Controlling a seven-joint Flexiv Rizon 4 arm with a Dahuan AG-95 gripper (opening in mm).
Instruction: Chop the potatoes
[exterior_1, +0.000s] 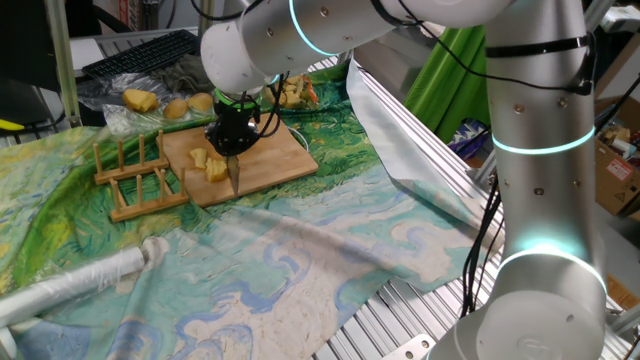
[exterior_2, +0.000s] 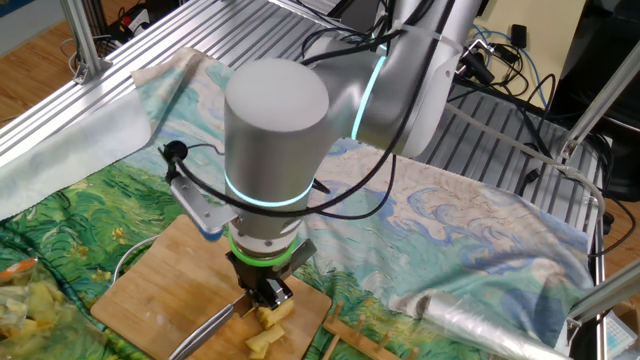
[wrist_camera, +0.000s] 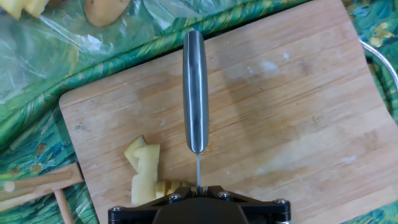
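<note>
Several pale-yellow potato chunks (exterior_1: 210, 165) lie on the left part of the wooden board (exterior_1: 275, 160). They also show in the other fixed view (exterior_2: 268, 328) and in the hand view (wrist_camera: 144, 167). My gripper (exterior_1: 232, 148) stands right over the board beside the chunks, shut on a steel knife (wrist_camera: 194, 93). In the hand view the knife's round handle points away from me, and its thin blade runs edge-on into the gripper (wrist_camera: 199, 188), just right of the chunks. The fixed view from the other side shows the gripper (exterior_2: 268, 295) low over the board (exterior_2: 150, 290), with the knife (exterior_2: 205, 330) sticking out to the lower left.
A wooden rack (exterior_1: 135, 178) stands against the board's left edge. A plastic bag with whole potatoes (exterior_1: 165, 102) lies behind it. A pile of cut pieces (exterior_1: 295, 92) sits at the back. A plastic-wrapped roll (exterior_1: 80, 282) lies front left on the painted cloth.
</note>
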